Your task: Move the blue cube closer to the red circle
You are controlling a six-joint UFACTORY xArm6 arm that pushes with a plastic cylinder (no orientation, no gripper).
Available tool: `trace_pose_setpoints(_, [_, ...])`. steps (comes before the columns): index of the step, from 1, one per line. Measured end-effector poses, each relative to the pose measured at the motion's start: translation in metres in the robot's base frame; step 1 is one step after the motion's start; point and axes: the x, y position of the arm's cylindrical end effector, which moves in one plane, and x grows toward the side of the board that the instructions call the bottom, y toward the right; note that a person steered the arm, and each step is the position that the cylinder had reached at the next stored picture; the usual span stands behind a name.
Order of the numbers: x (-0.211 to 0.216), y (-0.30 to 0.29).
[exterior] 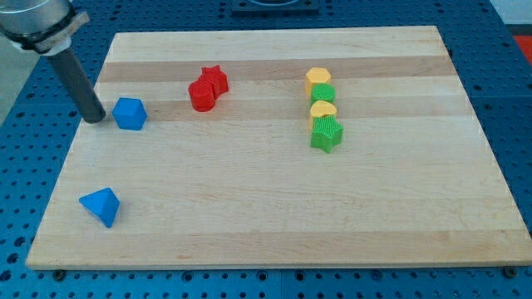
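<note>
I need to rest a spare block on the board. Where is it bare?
Bare: the wide stretch below the green star, right of the blue triangle. Crowded: my tip beside the blue cube, near the red circle.

No writing, label, brand, number or sign can be read anywhere in the camera view, neither on the blocks nor on the board.

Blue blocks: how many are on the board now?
2. The blue cube sits near the view's left, just right of my tip. The blue triangular block lies at the lower left. None seems hidden.
</note>
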Motion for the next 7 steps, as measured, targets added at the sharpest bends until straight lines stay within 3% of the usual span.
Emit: trace_pose_setpoints(7, [0.017, 0.088])
